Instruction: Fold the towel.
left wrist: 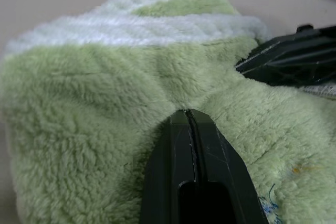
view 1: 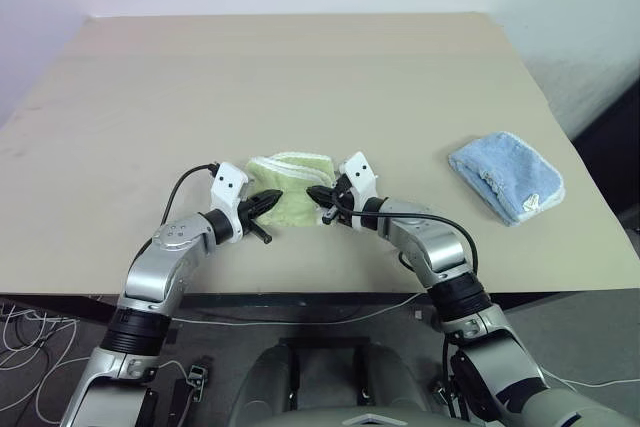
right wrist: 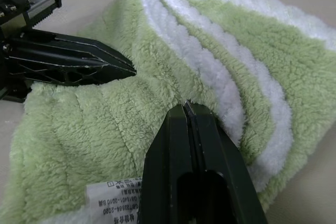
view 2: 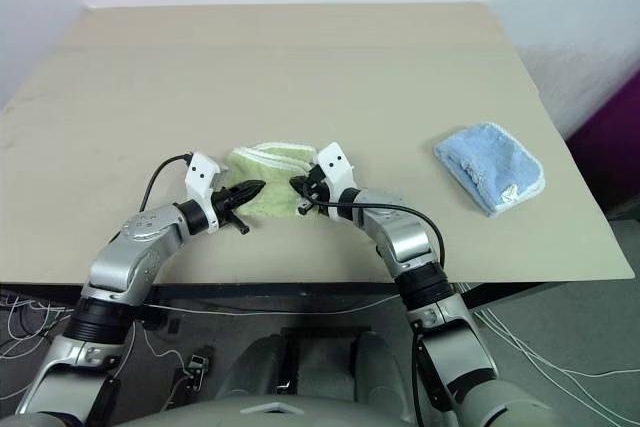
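The towel (view 1: 290, 185), light yellow-green terry with white edging, lies folded into a small thick bundle near the table's front edge. My left gripper (view 1: 272, 199) is shut, its tips pinched into the towel's left side (left wrist: 105, 108), where the pile puckers around them. My right gripper (view 1: 314, 192) is shut on the towel's right side, beside the stacked white edges (right wrist: 210, 61). The two grippers point at each other across the bundle, a short gap apart. A white label (right wrist: 113, 195) shows at the towel's near edge.
A light blue folded towel (view 1: 507, 175) lies to the right on the beige table (view 1: 300, 67), well apart from the arms. The table's front edge runs on the near side of both grippers. A black cable loops from each wrist.
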Controlling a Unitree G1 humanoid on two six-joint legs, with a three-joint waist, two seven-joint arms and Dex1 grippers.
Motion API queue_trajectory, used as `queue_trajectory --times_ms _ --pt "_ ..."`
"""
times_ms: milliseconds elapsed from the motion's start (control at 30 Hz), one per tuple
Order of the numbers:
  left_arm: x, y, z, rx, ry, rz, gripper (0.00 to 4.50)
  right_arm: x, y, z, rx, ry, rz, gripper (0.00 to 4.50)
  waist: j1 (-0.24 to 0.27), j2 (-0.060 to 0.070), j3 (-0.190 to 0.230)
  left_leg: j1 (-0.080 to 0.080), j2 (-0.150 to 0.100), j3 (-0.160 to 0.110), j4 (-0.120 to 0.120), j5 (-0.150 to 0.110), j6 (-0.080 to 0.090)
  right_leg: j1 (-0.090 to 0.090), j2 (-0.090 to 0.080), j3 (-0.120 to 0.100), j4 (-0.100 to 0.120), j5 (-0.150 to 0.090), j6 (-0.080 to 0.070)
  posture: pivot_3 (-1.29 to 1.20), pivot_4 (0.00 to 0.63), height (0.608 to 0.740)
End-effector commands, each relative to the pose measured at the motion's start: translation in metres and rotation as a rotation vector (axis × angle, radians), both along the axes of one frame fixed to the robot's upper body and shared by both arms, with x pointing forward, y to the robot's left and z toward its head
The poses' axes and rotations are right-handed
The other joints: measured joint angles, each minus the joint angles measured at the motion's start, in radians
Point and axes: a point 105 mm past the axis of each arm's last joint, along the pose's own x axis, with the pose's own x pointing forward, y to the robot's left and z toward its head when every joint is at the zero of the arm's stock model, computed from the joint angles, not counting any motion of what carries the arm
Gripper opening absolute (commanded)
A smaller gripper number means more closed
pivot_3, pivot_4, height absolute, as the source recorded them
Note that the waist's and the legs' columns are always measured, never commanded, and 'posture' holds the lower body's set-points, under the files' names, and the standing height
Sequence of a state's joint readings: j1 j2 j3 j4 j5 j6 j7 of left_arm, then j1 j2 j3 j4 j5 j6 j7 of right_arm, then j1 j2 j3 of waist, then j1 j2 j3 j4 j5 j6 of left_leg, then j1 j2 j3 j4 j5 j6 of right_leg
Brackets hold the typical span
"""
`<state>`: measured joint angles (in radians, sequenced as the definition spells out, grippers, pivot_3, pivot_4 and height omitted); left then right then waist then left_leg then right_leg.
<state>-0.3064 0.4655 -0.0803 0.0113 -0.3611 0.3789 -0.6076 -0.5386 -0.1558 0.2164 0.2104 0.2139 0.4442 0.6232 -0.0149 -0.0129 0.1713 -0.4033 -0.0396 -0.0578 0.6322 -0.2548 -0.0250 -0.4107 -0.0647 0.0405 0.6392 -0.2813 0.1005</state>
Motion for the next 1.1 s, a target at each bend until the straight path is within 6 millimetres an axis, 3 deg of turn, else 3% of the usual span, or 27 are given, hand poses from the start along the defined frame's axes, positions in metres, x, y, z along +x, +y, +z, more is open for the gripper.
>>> queue_trajectory --times_ms 33,67,167,333,433,533,633,767,1000,1100 --pt "-0.002 0.004 -0.003 -0.022 0.011 0.016 0.04 -0.002 0.000 0.003 0.012 -0.032 0.006 0.00 0.000 0.000 0.000 0.000 0.000 0.000 0.000 0.000 0.000 0.000 0.000 0.000 0.000 0.000 0.000 0.00 0.150 0.740" --pt "-0.002 0.004 0.002 -0.054 0.002 0.018 0.04 -0.003 0.000 0.006 0.016 -0.051 0.008 0.00 0.000 0.000 0.000 0.000 0.000 0.000 0.000 0.000 0.000 0.000 0.000 0.000 0.000 0.000 0.000 0.00 0.150 0.740" --pt "0.000 0.015 0.040 -0.300 -0.047 0.078 0.04 -0.005 -0.004 0.030 0.077 -0.137 0.020 0.00 0.000 0.000 0.000 -0.001 0.000 0.000 0.000 0.000 0.000 -0.001 -0.001 0.000 0.001 0.000 0.000 0.00 0.150 0.740" --pt "-0.001 0.065 0.082 -0.579 -0.064 0.227 0.04 -0.012 -0.021 0.059 0.097 -0.265 0.024 0.00 0.000 -0.001 0.000 -0.007 0.000 0.000 0.005 0.000 0.000 -0.009 -0.001 0.001 0.008 0.000 0.000 0.00 0.150 0.740" --pt "-0.005 0.090 0.087 -0.666 -0.019 0.298 0.04 -0.014 -0.033 0.067 0.082 -0.308 0.008 0.00 -0.001 -0.001 0.000 -0.007 0.000 0.000 0.005 0.000 -0.001 -0.009 0.000 0.001 0.008 0.000 0.000 0.00 0.150 0.740" --pt "-0.010 0.100 0.075 -0.693 0.071 0.331 0.04 -0.013 -0.041 0.070 0.072 -0.320 -0.015 0.00 -0.001 -0.001 0.000 -0.007 0.000 0.000 0.005 0.000 -0.001 -0.009 0.000 0.001 0.009 0.000 0.000 0.00 0.150 0.740" --pt "-0.017 0.103 0.058 -0.757 0.207 0.310 0.59 -0.010 -0.046 0.070 0.062 -0.324 -0.034 0.00 0.000 -0.001 0.000 -0.007 0.000 0.000 0.006 0.000 0.000 -0.009 0.000 0.001 0.009 0.000 0.000 0.00 0.150 0.740" --pt "-0.021 0.102 0.049 -0.886 0.328 0.271 1.94 -0.009 -0.046 0.069 0.055 -0.325 -0.040 0.00 0.000 -0.001 0.000 -0.007 0.000 0.000 0.006 0.000 0.000 -0.009 0.000 0.001 0.009 0.000 0.000 0.00 0.150 0.740" --pt "-0.015 0.082 0.030 -0.830 0.478 0.214 4.41 -0.010 -0.045 0.066 0.051 -0.325 -0.047 0.00 0.001 -0.001 0.000 -0.007 0.000 0.000 0.007 0.001 -0.001 -0.009 0.000 0.001 0.010 0.000 0.000 0.00 0.150 0.740" --pt "-0.014 0.065 0.018 -0.789 0.551 0.168 4.46 -0.011 -0.047 0.066 0.050 -0.325 -0.059 0.00 0.001 -0.001 0.000 -0.007 0.000 0.000 0.007 0.001 -0.002 -0.009 0.000 0.001 0.010 0.000 0.000 0.00 0.150 0.740"
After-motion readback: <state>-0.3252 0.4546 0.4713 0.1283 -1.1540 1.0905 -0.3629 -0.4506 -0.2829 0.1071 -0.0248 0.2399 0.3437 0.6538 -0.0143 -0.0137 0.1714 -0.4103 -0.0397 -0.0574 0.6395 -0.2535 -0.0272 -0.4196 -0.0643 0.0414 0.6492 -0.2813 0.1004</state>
